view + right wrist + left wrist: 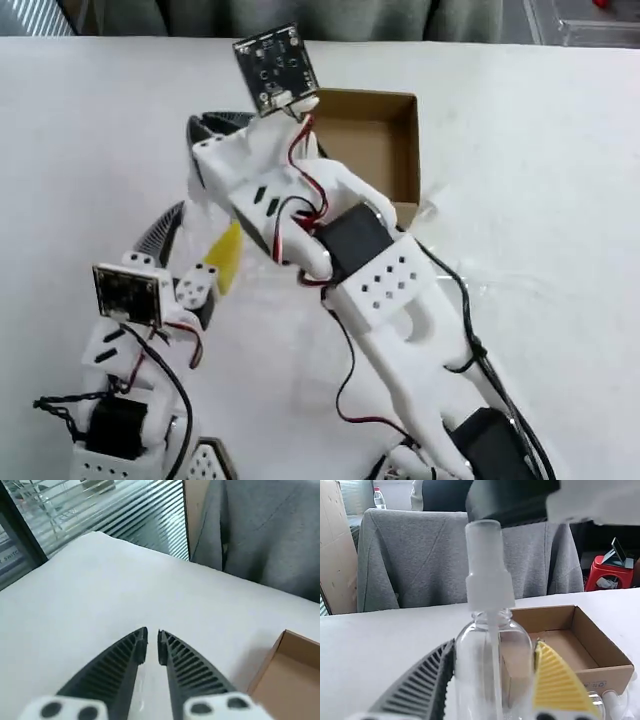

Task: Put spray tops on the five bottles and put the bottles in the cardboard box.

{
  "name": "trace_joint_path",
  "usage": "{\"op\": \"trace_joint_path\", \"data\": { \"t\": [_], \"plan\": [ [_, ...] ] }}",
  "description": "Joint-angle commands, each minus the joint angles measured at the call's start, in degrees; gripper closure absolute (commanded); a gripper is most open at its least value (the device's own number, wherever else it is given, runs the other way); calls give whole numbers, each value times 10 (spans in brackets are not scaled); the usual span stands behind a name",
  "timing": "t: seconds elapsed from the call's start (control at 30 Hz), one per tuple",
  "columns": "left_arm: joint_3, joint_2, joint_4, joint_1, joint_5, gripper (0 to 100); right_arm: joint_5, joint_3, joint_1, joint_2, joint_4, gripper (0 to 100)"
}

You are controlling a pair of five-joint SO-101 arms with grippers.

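Observation:
A clear bottle point(487, 670) stands upright with a white spray top point(489, 575) sitting in its neck. My left gripper point(495, 650) is shut on the bottle's body, its grey ribbed finger point(422, 685) on one side and its yellow finger point(555, 685) on the other. In the high view the left gripper point(203, 240) is at the table's left, partly under the right arm. My right gripper point(151, 637) point(215, 125) hangs above the table beyond the bottle, shut with nothing between its black fingers. The open cardboard box point(375, 140) point(580, 645) point(295, 680) lies just behind.
The right arm point(380, 280) crosses the middle of the table from the near right edge to the far left. Something clear point(612, 702) lies against the box's near wall. A grey-draped chair point(420, 560) stands behind the table's far edge.

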Motion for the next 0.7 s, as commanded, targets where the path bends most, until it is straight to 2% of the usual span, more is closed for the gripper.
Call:
{"op": "trace_joint_path", "data": {
  "t": [0.0, 0.2, 0.4, 0.67],
  "plan": [
    [-3, -7, -15, 7, -4, 976, 3, -26, -5, -31, 39, 983],
    [-3, -7, -16, 7, -4, 976, 2, -31, 2, -50, 45, 983],
    [-3, -7, -17, 7, 0, 976, 2, -27, 47, -97, 36, 983],
    [-15, -4, -60, 7, 1, 976, -3, 20, 131, -172, 204, 983]
  ]
}}
